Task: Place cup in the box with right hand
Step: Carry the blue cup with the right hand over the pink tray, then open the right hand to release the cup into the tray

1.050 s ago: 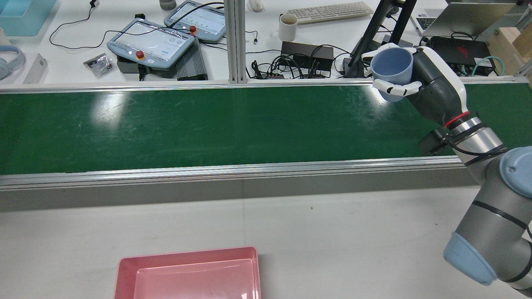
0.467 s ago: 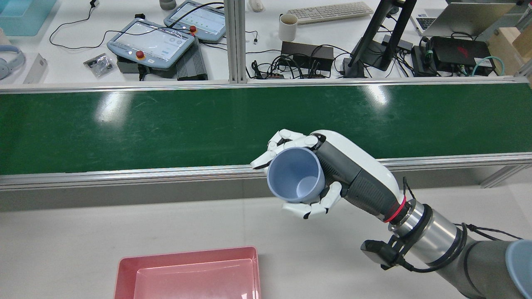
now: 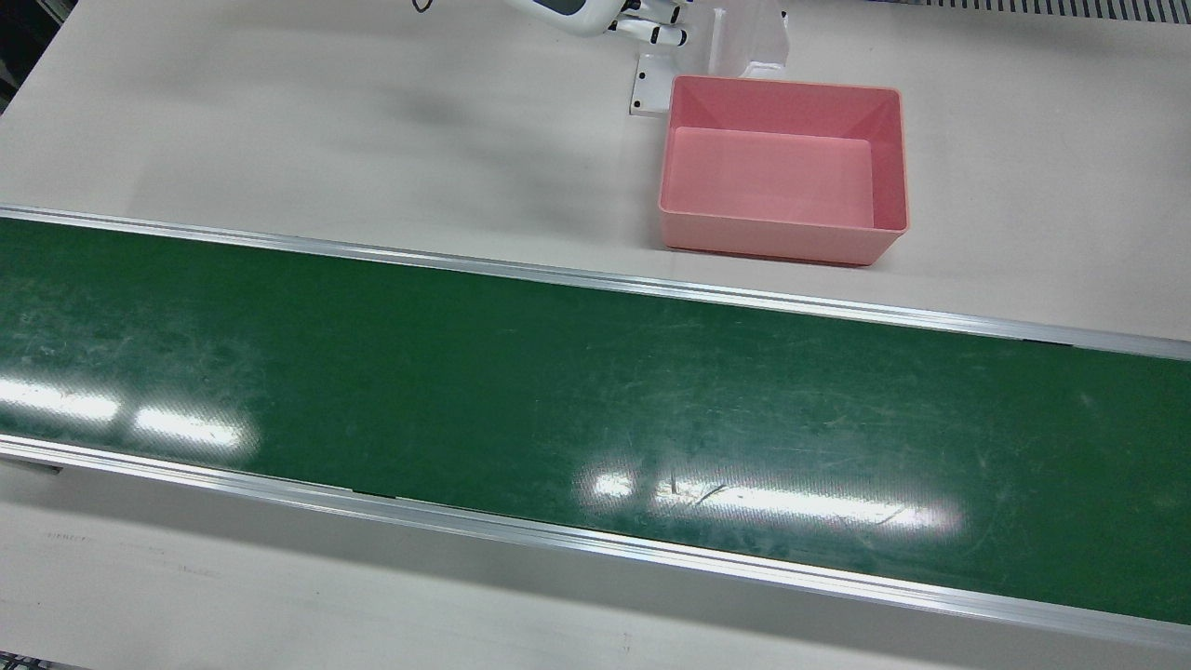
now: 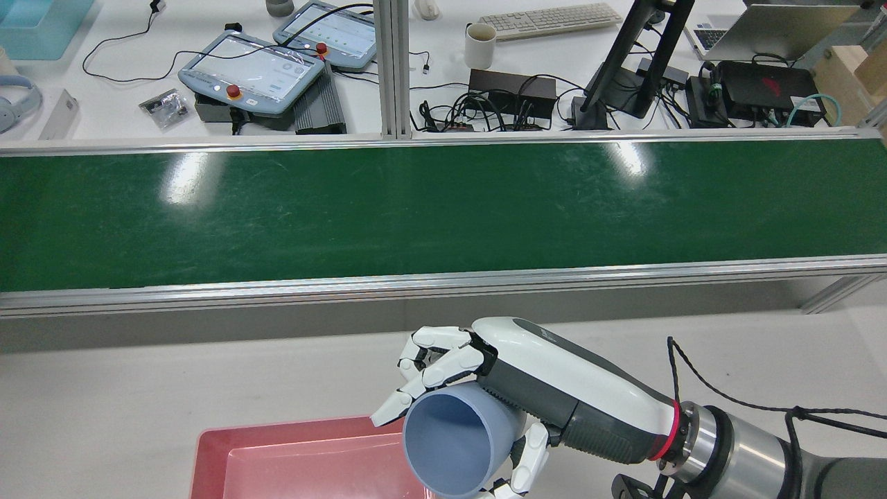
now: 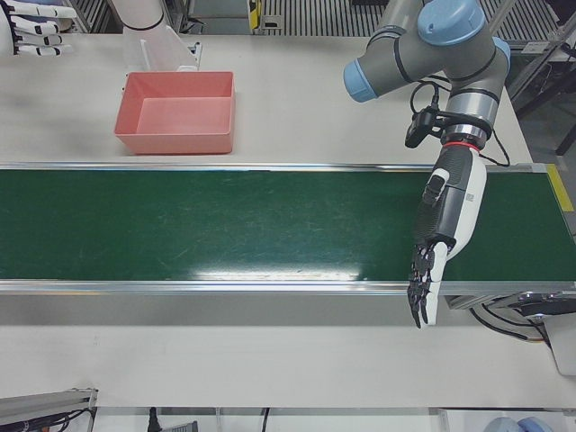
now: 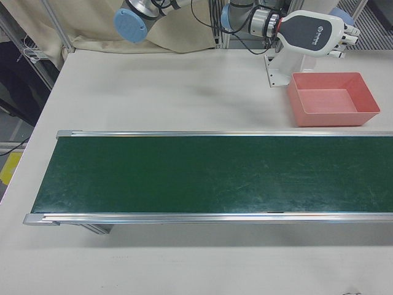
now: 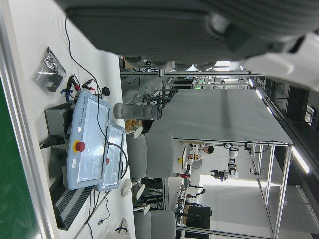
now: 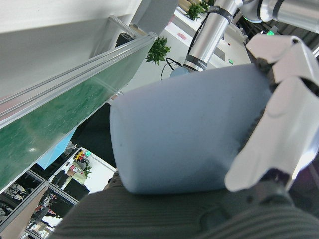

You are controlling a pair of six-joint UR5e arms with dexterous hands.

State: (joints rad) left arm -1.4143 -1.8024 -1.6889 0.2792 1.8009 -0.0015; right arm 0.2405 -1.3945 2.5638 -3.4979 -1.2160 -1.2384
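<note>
In the rear view my right hand (image 4: 513, 388) is shut on the pale blue cup (image 4: 454, 443), which is tilted with its mouth towards the camera. The cup hangs over the right end of the empty pink box (image 4: 312, 421). The right hand view is filled by the cup (image 8: 189, 144), with white fingers (image 8: 279, 129) wrapped round it. In the right-front view the right hand (image 6: 313, 34) hovers just behind the box (image 6: 334, 117); the cup is hidden there. My left hand (image 5: 441, 234) hangs open over the belt's right end, fingers straight, holding nothing.
The green conveyor belt (image 4: 416, 208) runs across the table between the box and the far desk. A white pedestal (image 3: 749, 37) stands right behind the box (image 3: 772, 233). Teach pendants (image 4: 249, 69), cables and a keyboard lie beyond the belt.
My right hand has carried the cup from the far right of the belt, across it, back to the near side, and now holds it over the box's end.
</note>
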